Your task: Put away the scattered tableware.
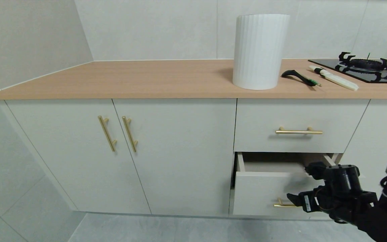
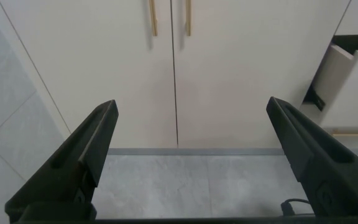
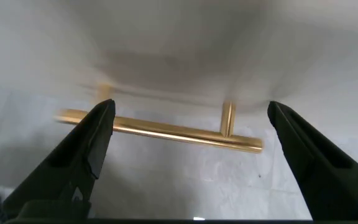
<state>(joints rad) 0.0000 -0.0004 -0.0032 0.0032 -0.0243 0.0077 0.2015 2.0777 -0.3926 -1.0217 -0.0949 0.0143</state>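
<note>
On the wooden counter [image 1: 146,79] lie a black spoon [image 1: 297,77] with a green tip and a white utensil [image 1: 336,79], both right of a tall white ribbed container [image 1: 259,50]. Below them the lower drawer [image 1: 267,190] stands partly pulled out. My right gripper [image 1: 301,183] is open just in front of that drawer's face, close to its gold handle [image 1: 282,204]. The right wrist view has the handle [image 3: 166,130] lying across the gap of the right gripper [image 3: 191,121], untouched. My left gripper [image 2: 191,134] is open and holds nothing, low before the cabinet doors [image 2: 173,62].
A black hob [image 1: 364,67] occupies the counter's right end. The upper drawer [image 1: 299,124] is closed, as are the two cabinet doors [image 1: 119,151] to the left. Grey floor tiles [image 2: 185,180] run along the cabinet base. The pulled-out drawer [image 2: 347,81] juts into the aisle.
</note>
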